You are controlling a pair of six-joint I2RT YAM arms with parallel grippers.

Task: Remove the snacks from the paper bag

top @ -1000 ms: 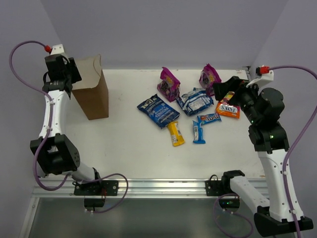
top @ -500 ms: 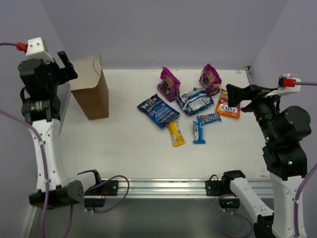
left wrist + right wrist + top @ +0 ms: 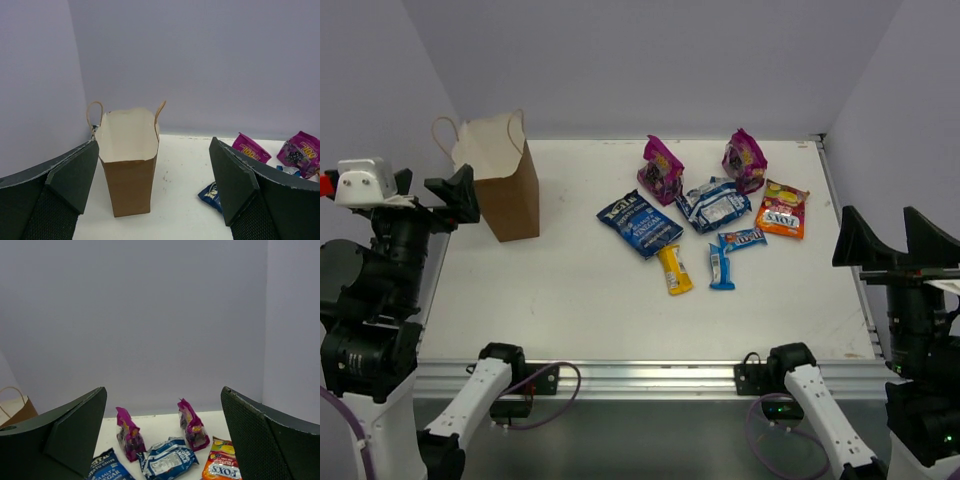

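Observation:
The brown paper bag (image 3: 508, 192) stands upright and open at the table's back left; in the left wrist view (image 3: 131, 185) its inside looks pale, and I cannot see its bottom. The snacks lie on the table at centre right: two magenta pouches (image 3: 662, 170) (image 3: 744, 158), a dark blue bag (image 3: 638, 224), a blue-white packet (image 3: 713, 205), an orange-red packet (image 3: 781, 210), a yellow bar (image 3: 674, 270) and two blue bars (image 3: 741, 239) (image 3: 720, 267). My left gripper (image 3: 430, 190) is open and empty, held back from the bag. My right gripper (image 3: 895, 245) is open and empty, near the right edge.
The white table (image 3: 570, 310) is enclosed by pale purple walls at the back and sides. A metal rail (image 3: 640, 378) runs along the near edge with the arm mounts. The bag's edge shows in the right wrist view (image 3: 15, 412).
Both arms have drawn back toward the near edge, the left away from the bag and the right away from the orange-red packet. The bag and snacks have not moved.

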